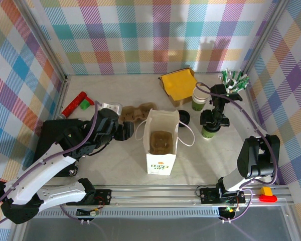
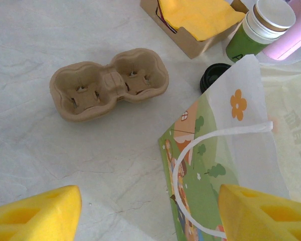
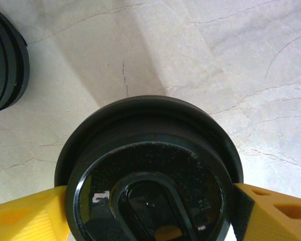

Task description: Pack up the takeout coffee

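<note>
Takeout coffee: small paper cup (image 1: 207, 133), green lower band, capped with a glossy black round lid (image 3: 150, 181). It stands on the pale marbled table (image 1: 125, 163), right of the white paper bag (image 1: 161, 159). Right gripper (image 1: 211, 122) brackets the lid rim with yellow fingers (image 3: 25, 216); clamped or loose, cannot tell. Left gripper (image 2: 148, 196) is part open, empty. Bag's green print and the lid's white mark are unreadable.

I count a stack of bare green-and-white paper cups and one lidded cup (image 1: 208, 133). There are two cardboard carriers: a table carrier (image 1: 138, 113) and a bagged carrier (image 1: 162, 140). One each: paper bag (image 1: 160, 163), napkin box (image 1: 178, 84), pink stick cup (image 2: 291, 42), stack of black lids (image 1: 183, 118), red tube (image 1: 73, 105).
</note>
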Controlling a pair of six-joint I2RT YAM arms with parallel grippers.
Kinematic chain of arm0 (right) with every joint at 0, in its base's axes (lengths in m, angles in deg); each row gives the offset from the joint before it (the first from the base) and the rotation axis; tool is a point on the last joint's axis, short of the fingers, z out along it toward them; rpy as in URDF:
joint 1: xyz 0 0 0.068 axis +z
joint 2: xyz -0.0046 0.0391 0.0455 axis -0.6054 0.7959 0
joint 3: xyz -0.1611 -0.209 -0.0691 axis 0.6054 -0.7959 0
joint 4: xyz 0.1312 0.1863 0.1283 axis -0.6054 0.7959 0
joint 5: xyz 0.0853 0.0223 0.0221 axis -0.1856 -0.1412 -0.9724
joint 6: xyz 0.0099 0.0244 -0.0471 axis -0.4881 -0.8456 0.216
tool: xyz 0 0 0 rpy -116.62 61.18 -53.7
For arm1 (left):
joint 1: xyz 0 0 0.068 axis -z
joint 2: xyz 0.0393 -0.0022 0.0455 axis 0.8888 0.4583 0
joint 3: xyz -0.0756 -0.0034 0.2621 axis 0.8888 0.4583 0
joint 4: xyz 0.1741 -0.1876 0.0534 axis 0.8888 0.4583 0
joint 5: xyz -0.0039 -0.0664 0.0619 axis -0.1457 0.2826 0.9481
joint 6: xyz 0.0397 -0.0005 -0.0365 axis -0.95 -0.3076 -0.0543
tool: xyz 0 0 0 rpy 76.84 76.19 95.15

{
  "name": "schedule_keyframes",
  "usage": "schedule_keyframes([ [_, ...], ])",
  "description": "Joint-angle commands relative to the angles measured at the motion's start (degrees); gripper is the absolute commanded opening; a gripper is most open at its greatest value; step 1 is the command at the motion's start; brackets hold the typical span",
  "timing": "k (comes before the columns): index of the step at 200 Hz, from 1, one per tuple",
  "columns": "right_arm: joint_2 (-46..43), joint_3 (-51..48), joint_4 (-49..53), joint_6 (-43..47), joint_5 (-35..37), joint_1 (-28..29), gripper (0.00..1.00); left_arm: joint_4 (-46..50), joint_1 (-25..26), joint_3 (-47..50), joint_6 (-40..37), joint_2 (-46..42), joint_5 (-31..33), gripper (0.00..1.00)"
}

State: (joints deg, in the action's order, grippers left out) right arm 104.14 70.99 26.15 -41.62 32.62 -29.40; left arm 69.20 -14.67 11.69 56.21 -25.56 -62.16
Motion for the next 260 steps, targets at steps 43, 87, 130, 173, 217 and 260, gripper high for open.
schedule_keyframes([
  [43,2.94,-2.38,-0.61,-0.2,-0.92,0.29,0.79,-1.05,-0.61,0.39,0.46,-0.78,-0.46,0.72],
  [87,4.05,-3.75,-0.41,-0.33,-0.07,0.4,0.8,-1.22,-0.66,0.29,0.49,-0.72,-0.97,0.71],
  [130,3.71,-4.22,-0.33,-0.72,0.14,0.84,0.73,-1.39,-0.63,0.19,0.6,-0.78,-1.94,0.7],
  [173,0.57,-1.4,3.87,-1.52,0.64,2.2,0.68,-2.25,-0.68,0.37,-0.24,-0.13,-8.39,0.7],
  [217,-5.58,3.64,10.71,-2.52,1.16,4.48,0.65,-5.66,0.35,3.56,-2.3,-3.38,-20.43,0.74],
  [260,-9.78,11.39,19.23,-4.02,2.26,6.78,0.63,-7.76,2.84,9.26,-4.95,-8.01,-29.09,0.77],
])
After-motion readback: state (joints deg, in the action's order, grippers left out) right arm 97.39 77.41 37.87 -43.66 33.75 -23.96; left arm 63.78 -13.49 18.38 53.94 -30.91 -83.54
